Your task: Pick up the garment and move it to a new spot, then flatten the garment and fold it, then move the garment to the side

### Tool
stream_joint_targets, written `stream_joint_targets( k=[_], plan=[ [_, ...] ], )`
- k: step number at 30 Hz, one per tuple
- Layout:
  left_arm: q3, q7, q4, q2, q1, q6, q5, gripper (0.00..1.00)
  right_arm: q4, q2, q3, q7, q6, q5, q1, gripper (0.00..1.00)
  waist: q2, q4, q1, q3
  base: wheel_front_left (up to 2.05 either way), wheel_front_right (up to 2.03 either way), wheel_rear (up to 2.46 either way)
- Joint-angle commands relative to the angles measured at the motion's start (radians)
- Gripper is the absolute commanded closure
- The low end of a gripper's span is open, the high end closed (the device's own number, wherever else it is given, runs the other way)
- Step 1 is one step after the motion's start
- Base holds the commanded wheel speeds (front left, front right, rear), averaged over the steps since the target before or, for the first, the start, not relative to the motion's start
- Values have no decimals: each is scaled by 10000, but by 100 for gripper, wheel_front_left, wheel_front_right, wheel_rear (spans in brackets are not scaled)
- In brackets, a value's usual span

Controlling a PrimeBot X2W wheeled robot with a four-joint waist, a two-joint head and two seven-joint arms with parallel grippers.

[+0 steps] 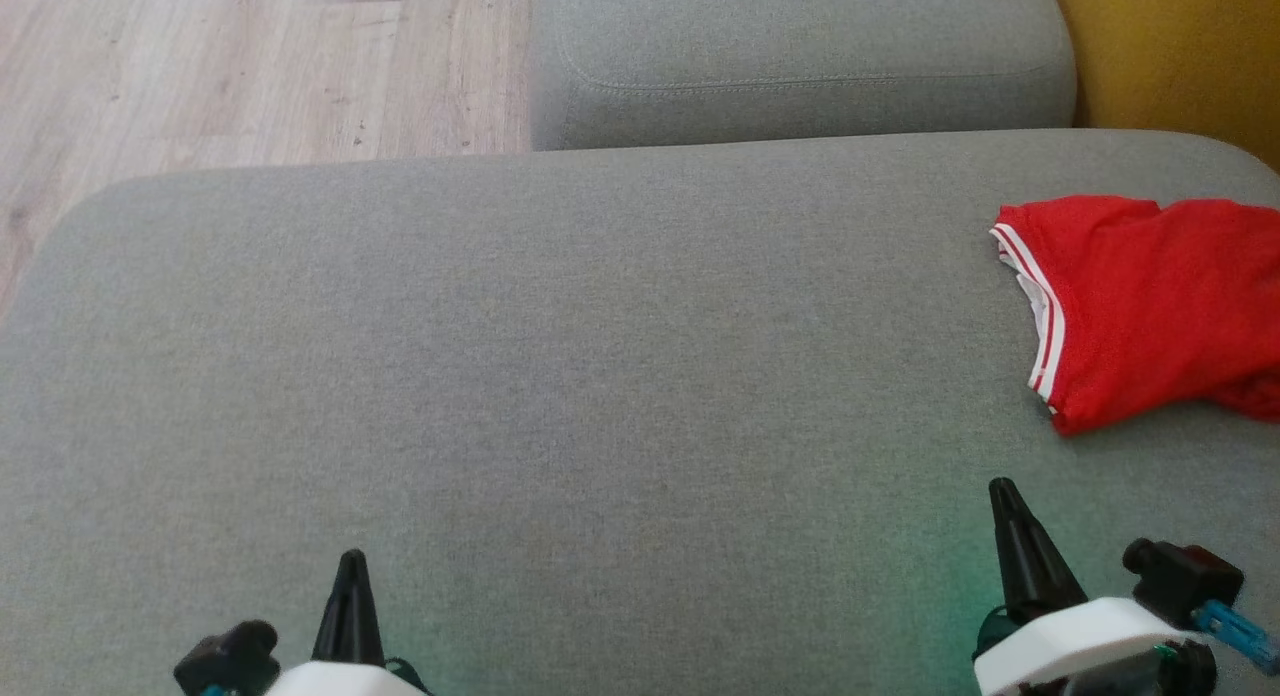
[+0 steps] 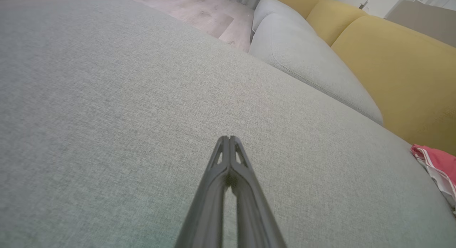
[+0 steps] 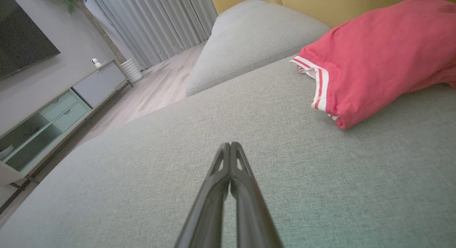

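Red garment (image 1: 1150,306) lying at the far right of the grey seat cushion (image 1: 600,376), both pincers closed and empty.
The left gripper (image 1: 350,559) is pointing up at lower left, fingers pressed together, well apart from the garment; the right gripper (image 1: 1002,488), likewise pinched shut on nothing, is sitting near it, just short of its striped edge. The garment is lying bunched, red with white-striped trim.
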Motion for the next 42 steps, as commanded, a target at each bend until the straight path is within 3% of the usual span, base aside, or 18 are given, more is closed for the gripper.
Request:
stream_joint_targets(
  k=[1,42],
  plan=[
    [356,52,-238,-37,-516,-120,-210,100,-273,-165,-45,48,-2,358,-547,100,-1,-4,0,1,0,0,0],
    [2291,1191,-18,-731,-1056,-1470,-3387,100,127,-294,-462,462,-4,5307,-1286,100,-1,-115,0,44,0,0,0]
  ],
)
